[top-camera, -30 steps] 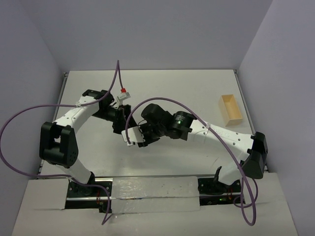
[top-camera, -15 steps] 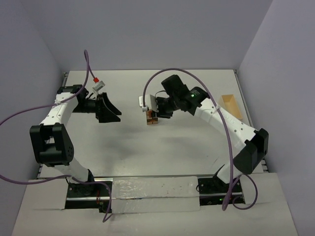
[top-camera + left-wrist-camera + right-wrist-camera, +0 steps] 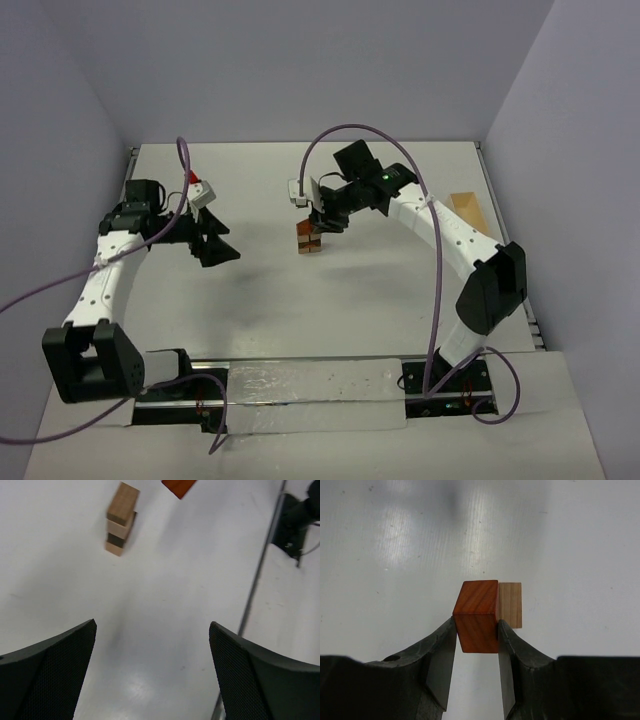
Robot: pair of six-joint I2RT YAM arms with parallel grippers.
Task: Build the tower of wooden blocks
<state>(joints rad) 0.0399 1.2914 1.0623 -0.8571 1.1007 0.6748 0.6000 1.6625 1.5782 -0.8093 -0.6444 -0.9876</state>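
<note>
Wood block tower [image 3: 121,517] stands mid-table on the white table [image 3: 380,290]. The left wrist view shows its side, a short stack of tan blocks with a dark brown one low down. The overhead view gives only a small brown patch. The right wrist view shows a reddish-brown cube [image 3: 477,612] pinched in the right gripper [image 3: 476,630], with a tan top just beside it. The left gripper [image 3: 152,625] gapes wide and empty, well apart.

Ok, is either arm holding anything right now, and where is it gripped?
The right gripper holds a reddish-brown block, its fingers pressing the block's two opposite side faces. The left gripper is open and empty.
</note>
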